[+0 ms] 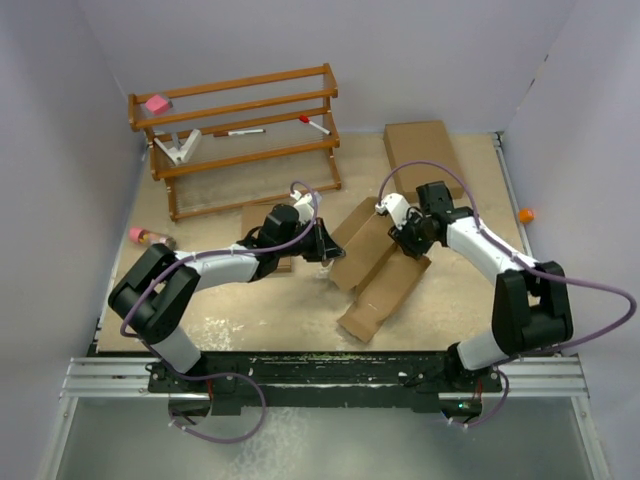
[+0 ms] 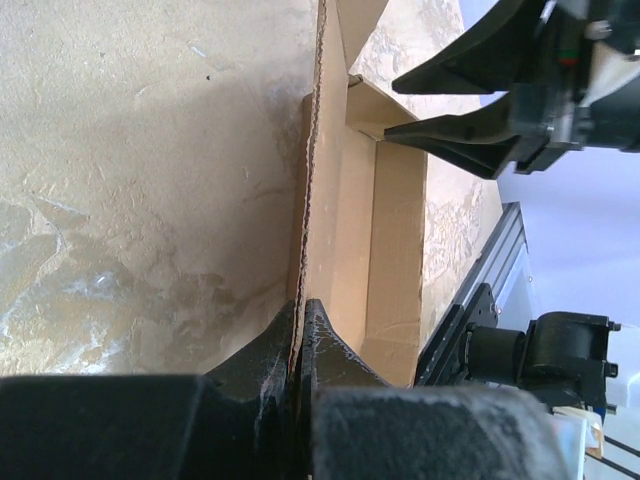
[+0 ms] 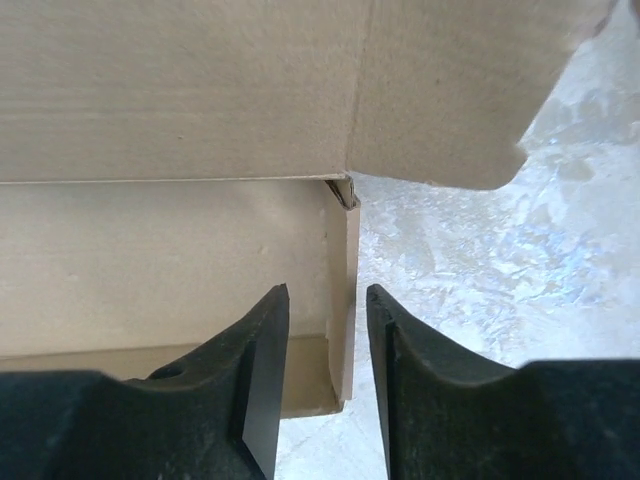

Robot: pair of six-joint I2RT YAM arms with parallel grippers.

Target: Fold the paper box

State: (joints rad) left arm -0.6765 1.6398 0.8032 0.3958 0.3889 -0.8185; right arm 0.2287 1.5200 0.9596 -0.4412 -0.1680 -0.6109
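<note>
Well, the plain brown cardboard box blank lies central on the mottled beige table, left gripper pinching its raised wall, right gripper gaping over a panel edge. Closing askew could crease it crooked.

You see left arm, right arm: black joints, white link shells, looping purple cables; tapered black fingers, dust-speckled.
</note>
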